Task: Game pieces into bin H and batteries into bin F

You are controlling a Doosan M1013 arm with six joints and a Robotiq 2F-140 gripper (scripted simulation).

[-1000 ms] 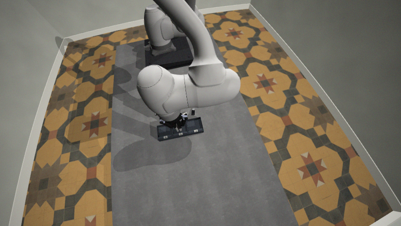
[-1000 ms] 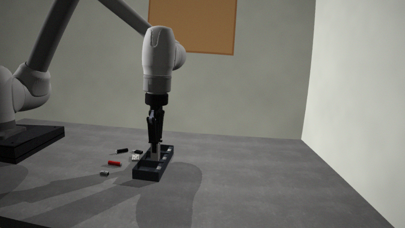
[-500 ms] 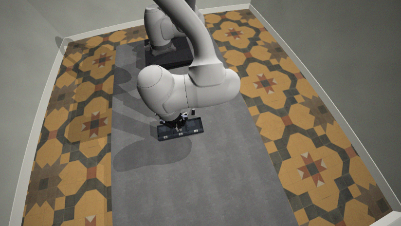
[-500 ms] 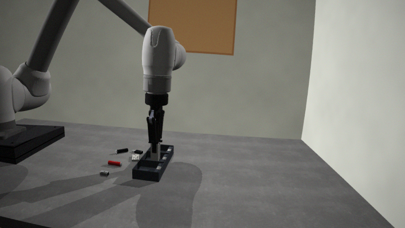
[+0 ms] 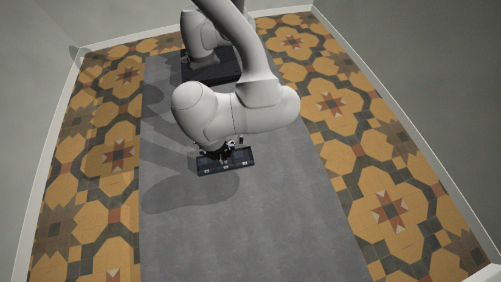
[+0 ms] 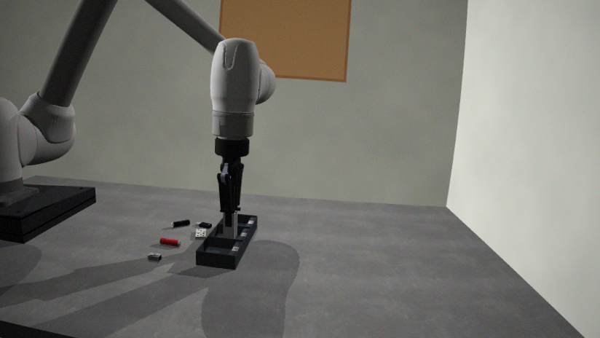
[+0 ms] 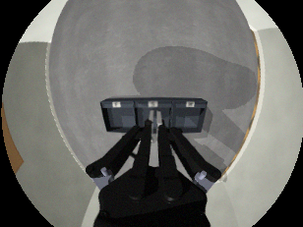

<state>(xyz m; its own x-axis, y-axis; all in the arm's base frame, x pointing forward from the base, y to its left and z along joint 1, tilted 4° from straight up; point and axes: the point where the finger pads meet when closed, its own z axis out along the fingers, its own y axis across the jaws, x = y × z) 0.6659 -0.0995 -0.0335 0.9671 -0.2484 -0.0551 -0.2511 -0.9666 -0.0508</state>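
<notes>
Catalogue, lg to sm, places rel. to bin unit:

- Floor (image 5: pixel 332 104), 1: patterned tile, ochre w/ dk green & brick-red, either side of table.
- Table (image 5: pixel 280 209) (image 6: pixel 357 260) (image 7: pixel 98 58), 1: matte grey, mottled like stone, under bin unit.
- Arm (image 5: pixel 266 115) (image 6: pixel 233 79), 1: smooth pale grey, rounded joints, arched over to above bin unit.
- Base plate (image 5: pixel 231 70) (image 6: pixel 79 197), 1: black rect. slab, well apart from bin unit.
- Gripper (image 5: pixel 223 161) (image 6: pixel 229 237) (image 7: pixel 154 115), 1: black linkages, 2 pale flat fingertips, down at mid compartment of bin unit. Clenched nearly tight, narrow gap, nothing grasped.
- Bin unit (image 5: pixel 216 172) (image 6: pixel 215 258) (image 7: pixel 129 100), 1: dk blue-grey, long rect., 3 open compartments in a row, 3 pale labels, 1 per compartment; letters too sm to read. Upright on table.
- Black battery (image 6: pixel 180 223), 1: cyl., pale end, lying on base-plate side of bin unit, apart.
- Red battery (image 6: pixel 169 242), 1: cyl., silvery end, lying same side, apart.
- Domino (image 6: pixel 200 234), 1: white, flat, dk pips, same side, just beside bin unit.
- USB stick (image 5: pixel 241 140) (image 6: pixel 204 225), 1: black body, bright plug, same side, near bin unit.
- Sharpener-like block (image 5: pixel 194 142) (image 6: pixel 154 256), 1: sm, grey metallic, same side, apart from bin unit.

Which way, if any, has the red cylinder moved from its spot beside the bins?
No: the red cylinder lies in the same place relative to the three-compartment bin tray.
</notes>
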